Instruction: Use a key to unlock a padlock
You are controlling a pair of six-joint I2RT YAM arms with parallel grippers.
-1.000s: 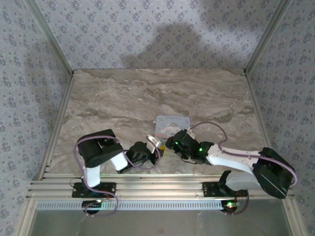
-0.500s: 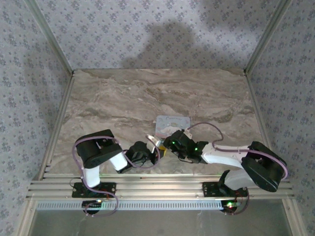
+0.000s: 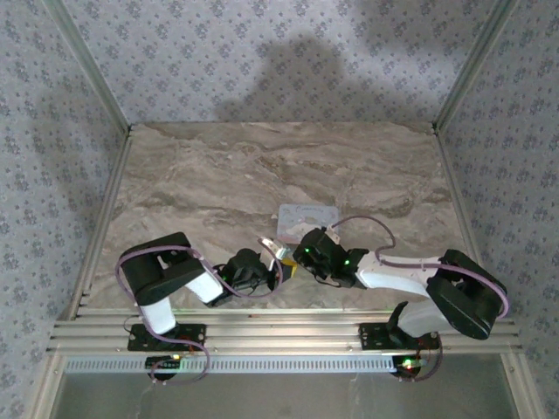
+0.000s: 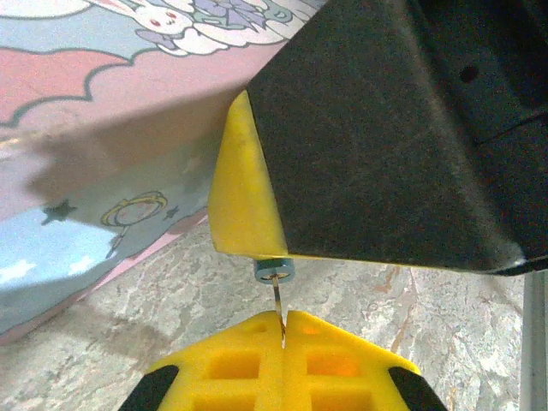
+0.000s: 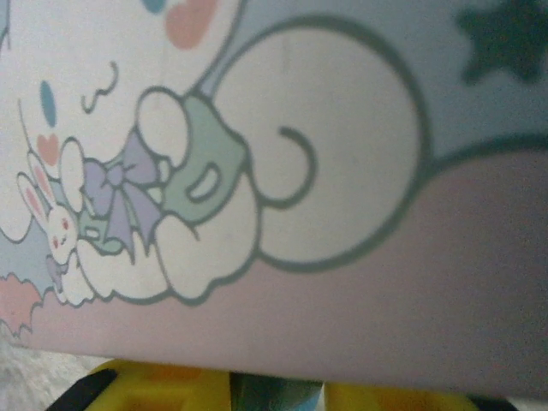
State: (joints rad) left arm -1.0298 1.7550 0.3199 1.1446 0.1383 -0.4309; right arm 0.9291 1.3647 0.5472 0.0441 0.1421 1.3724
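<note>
Currently, item by item.

- **Left claw** (image 4: 282, 332): its yellow fingertips are pressed together and pinch the key (image 4: 278, 301), a thin metal sliver standing straight out ahead of the tips.
- **Right claw** (image 5: 276, 394): it is closed narrow on the padlock (image 4: 274, 271).
  - In the right wrist view, a blue-grey strip of lock body sits between its yellow tips.
  - In the left wrist view, the lock's small blue end peeks out under one yellow pad (image 4: 244, 188), clear of the marble table top (image 4: 411, 317).
- **Key to padlock**: the key tip meets the lock's exposed end directly ahead of the left claw. Whether it is seated in the keyway or only touching its mouth is too small to tell.
- **Cartoon-lidded tin** (image 4: 86, 171): it lies on the table just beyond both claws, apart from the lock, and is no part of the job.
- **Progress, as judged**: both pieces are in hand and brought tip to face, so gathering and lining up look done.
- **Left to do**: push the key fully home, turn it, and free the shackle. The shackle is hidden inside the right claw, so locked or open cannot be told; most likely locked.
</note>
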